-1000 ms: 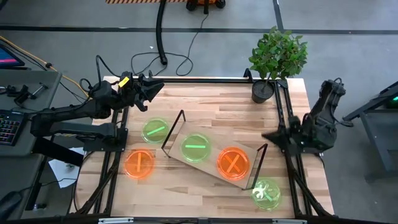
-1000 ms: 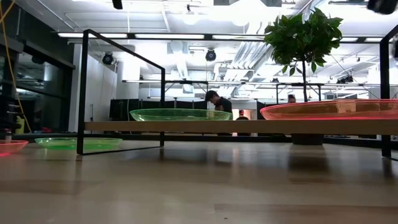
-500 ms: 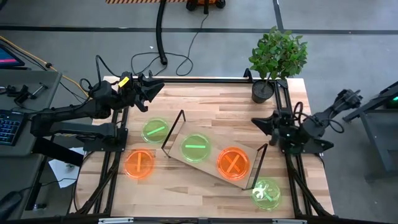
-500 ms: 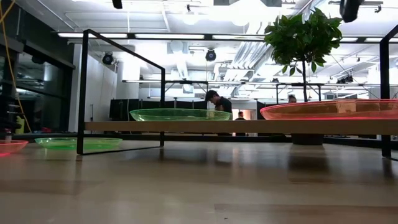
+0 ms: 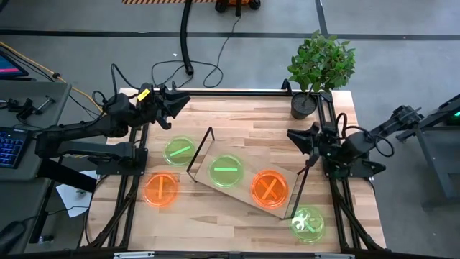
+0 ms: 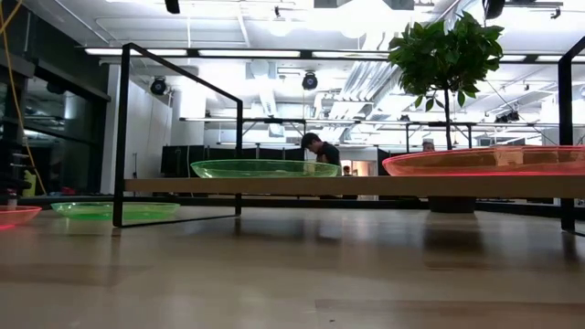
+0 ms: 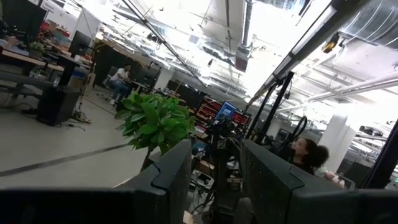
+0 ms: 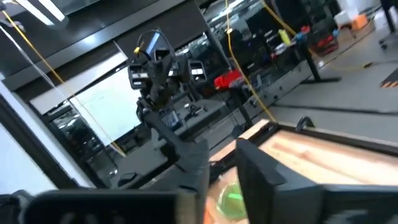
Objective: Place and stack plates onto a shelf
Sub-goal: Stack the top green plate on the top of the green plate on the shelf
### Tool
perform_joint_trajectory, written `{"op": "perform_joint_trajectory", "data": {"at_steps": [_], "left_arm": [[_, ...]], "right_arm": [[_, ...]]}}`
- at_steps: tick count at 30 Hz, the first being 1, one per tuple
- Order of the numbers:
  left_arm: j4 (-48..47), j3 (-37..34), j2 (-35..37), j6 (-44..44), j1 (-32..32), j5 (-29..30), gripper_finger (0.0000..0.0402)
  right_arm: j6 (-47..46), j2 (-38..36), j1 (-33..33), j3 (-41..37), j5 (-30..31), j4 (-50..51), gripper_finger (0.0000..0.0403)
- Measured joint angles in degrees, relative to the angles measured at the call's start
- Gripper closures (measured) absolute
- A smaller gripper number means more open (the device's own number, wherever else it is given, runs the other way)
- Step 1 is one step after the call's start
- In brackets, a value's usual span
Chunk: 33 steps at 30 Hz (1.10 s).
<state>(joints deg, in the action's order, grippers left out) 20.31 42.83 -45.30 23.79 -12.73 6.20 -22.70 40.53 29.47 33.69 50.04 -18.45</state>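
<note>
The shelf (image 5: 244, 188) lies slantwise mid-table, a light board with a black frame at each short end. A green bar plate (image 5: 226, 171) and an orange cross plate (image 5: 269, 188) rest flat on it, side by side; the low view shows them as the green plate (image 6: 265, 168) and the orange plate (image 6: 494, 161). On the tabletop lie a green bar plate (image 5: 179, 150), an orange bar plate (image 5: 161, 189) and a green cross plate (image 5: 308, 223). My right gripper (image 5: 295, 139) hovers open above the table, just beyond the shelf's right frame. My left gripper (image 5: 175, 108) waits open over the far-left corner.
A potted plant (image 5: 316, 68) stands at the far-right corner, close behind my right gripper. Black rails run along the table's left and right edges. Bare wood lies along the near edge (image 5: 230, 234). People show in the room beyond the table (image 6: 320, 151).
My right arm has stretched out from the table's right edge. Its gripper has moved toward the far edge and a little to the left, and now stands over the table beside the shelf's right frame. No plate has moved.
</note>
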Motion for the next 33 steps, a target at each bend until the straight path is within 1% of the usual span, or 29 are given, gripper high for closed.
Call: {"op": "perform_joint_trajectory", "data": {"at_steps": [6,8,11,15,20,26,29,31,33], "left_arm": [[-1.1,0.0,0.0,0.0,0.0,-0.1,0.0273],[-2.0,0.0,0.0,0.1,0.0,-0.1,0.0273],[-3.0,0.0,0.0,0.2,0.0,-0.3,0.0273],[-3.1,0.0,0.0,0.1,0.0,-1.9,0.0273],[-3.0,0.0,0.0,0.1,0.0,-4.4,0.0273],[-3.4,0.0,0.0,0.2,0.0,-6.9,0.0273],[-5.3,0.1,0.0,3.3,-0.5,-7.0,0.0273],[-12.3,2.2,-0.2,5.9,-2.3,-6.0,0.0273],[-23.5,5.8,-1.2,7.2,-4.8,-5.6,0.0273]], "right_arm": [[2.2,1.1,0.0,0.0,0.9,-2.8,0.0237],[2.2,1.7,0.0,0.0,0.5,-3.7,0.0217],[2.2,3.2,0.0,0.3,0.0,-5.8,0.0199],[4.8,6.0,-1.1,4.0,-1.4,-5.5,0.0194],[9.7,9.0,-3.2,10.2,-1.9,-0.1,0.0194],[9.2,11.1,-5.6,15.7,-1.9,7.4,0.0194],[7.6,11.3,-6.1,16.8,-2.2,10.3,0.0194],[6.2,11.3,-6.4,17.0,-2.6,11.2,0.0194],[5.6,11.3,-6.6,17.0,-2.7,12.2,0.0194]]}}
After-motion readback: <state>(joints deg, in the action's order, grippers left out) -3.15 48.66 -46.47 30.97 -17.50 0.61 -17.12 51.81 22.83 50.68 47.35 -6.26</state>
